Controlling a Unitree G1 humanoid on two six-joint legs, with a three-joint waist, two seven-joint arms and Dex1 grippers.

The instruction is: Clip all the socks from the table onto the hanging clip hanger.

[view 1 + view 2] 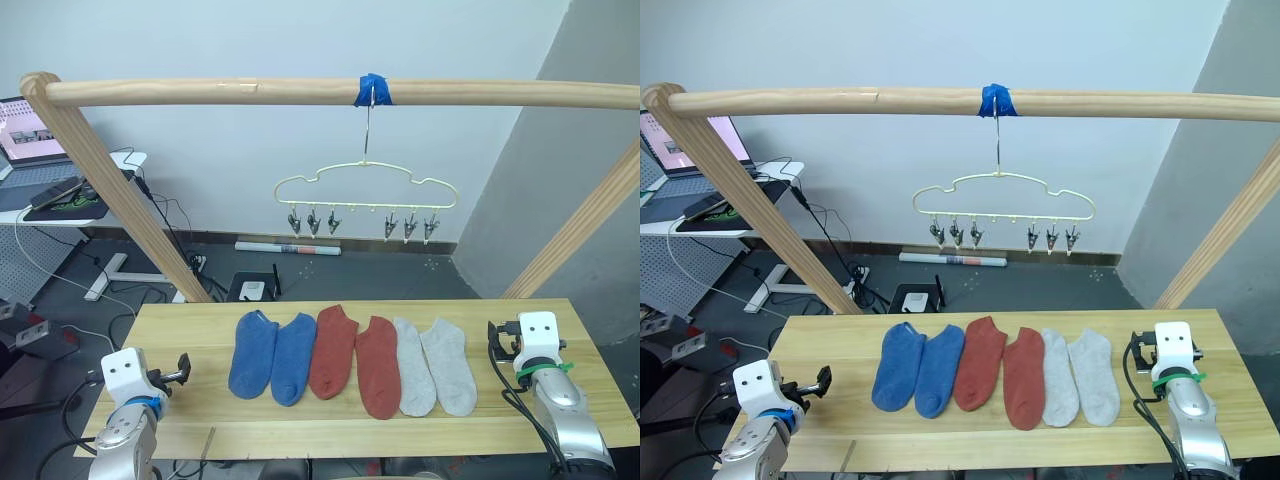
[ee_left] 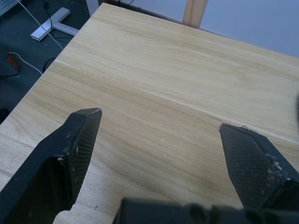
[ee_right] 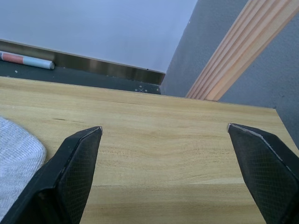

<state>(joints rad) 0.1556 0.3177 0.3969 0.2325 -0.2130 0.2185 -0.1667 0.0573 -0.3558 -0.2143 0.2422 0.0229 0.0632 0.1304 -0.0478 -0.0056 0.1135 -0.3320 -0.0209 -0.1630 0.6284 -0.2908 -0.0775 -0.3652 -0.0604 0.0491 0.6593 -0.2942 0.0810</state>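
Knit fabric, six ankle socks laid flat in a row across the middle of the pale wood table point(image 1: 200, 320): two blue socks point(image 1: 272, 356) on the robot's left, two rust-red socks point(image 1: 355, 363) in the centre, two light grey socks point(image 1: 434, 366) on the right, neighbours touching or slightly overlapping along their edges. None is clipped yet. The cream wire clip hanger point(image 1: 366, 190) hangs by its long hook from the wooden pole point(image 1: 200, 92) above and behind the table, hook held at a strip of blue tape point(image 1: 373, 89); its small metal clips point(image 1: 311, 222) dangle in two groups, all bare. The left gripper point(image 2: 159, 133) hovers over bare wood near the table's left end, fingers spread wide, holding nothing. The right gripper point(image 3: 163, 140) sits near the right end, fingers likewise wide apart and empty, with the edge of a grey sock just beside it in the right wrist view. Judgement: socks are light, limp and will sag and fold when lifted; pinch at the cuff, leaving an edge free for the clip. The hanger will likely swing when pushed, so steady it.
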